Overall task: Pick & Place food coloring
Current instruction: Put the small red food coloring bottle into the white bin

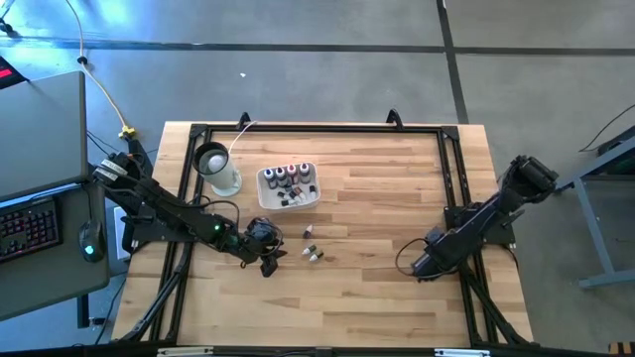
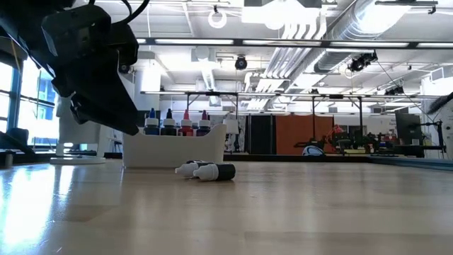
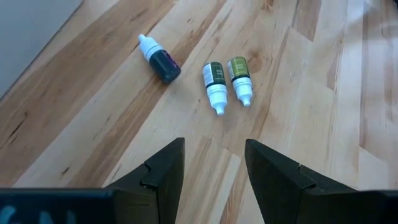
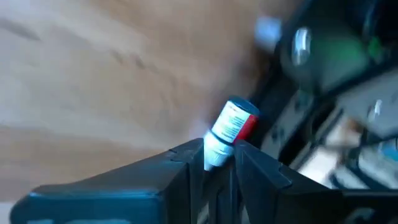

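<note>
Three small food coloring bottles lie on their sides on the wood in front of my open left gripper (image 3: 214, 163): a purple one (image 3: 163, 61) and two dark green ones (image 3: 216, 79) (image 3: 239, 73), all white-capped. In the high view they lie (image 1: 314, 252) just right of the left gripper (image 1: 268, 260). Several more bottles (image 1: 288, 178) stand upright in the white tray (image 1: 266, 194). My right gripper (image 1: 422, 266), near the table's right side, is shut on a red bottle (image 4: 239, 121). My right gripper pinches the red food coloring bottle between its two fingers at the white cap end (image 4: 214, 149). The red, labelled body (image 4: 235, 123) sticks out beyond the fingertips, roughly along the fingers. Whether the bottle touches the table cannot be told.
A white cup with a dark round top (image 1: 216, 167) stands left of the tray. A black frame (image 1: 451, 169) runs around the tabletop. Bare wood lies between the two grippers (image 1: 367, 228). In the low view the left gripper (image 2: 92, 71) hangs above the table, left of the tray (image 2: 173, 150).
</note>
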`<move>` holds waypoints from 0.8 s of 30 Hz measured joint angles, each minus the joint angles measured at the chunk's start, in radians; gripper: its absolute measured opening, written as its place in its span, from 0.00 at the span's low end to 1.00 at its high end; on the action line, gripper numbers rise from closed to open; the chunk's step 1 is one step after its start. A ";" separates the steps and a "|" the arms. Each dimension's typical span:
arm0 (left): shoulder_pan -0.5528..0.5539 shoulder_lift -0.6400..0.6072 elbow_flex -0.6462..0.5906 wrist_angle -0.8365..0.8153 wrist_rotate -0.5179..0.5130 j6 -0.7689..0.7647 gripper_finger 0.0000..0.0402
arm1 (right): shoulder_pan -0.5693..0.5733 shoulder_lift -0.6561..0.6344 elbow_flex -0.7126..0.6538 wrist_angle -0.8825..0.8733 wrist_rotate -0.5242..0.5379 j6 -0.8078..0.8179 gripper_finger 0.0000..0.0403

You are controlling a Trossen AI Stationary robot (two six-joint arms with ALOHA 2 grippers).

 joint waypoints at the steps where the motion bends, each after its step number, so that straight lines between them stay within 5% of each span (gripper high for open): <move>1: 0.000 0.000 0.000 0.000 -0.001 0.000 0.42 | 0.005 0.000 -0.002 0.000 -0.029 0.015 0.21; 24: 0.000 0.000 0.000 -0.006 0.005 0.045 0.42 | 0.053 0.054 -0.049 0.131 0.019 0.120 0.21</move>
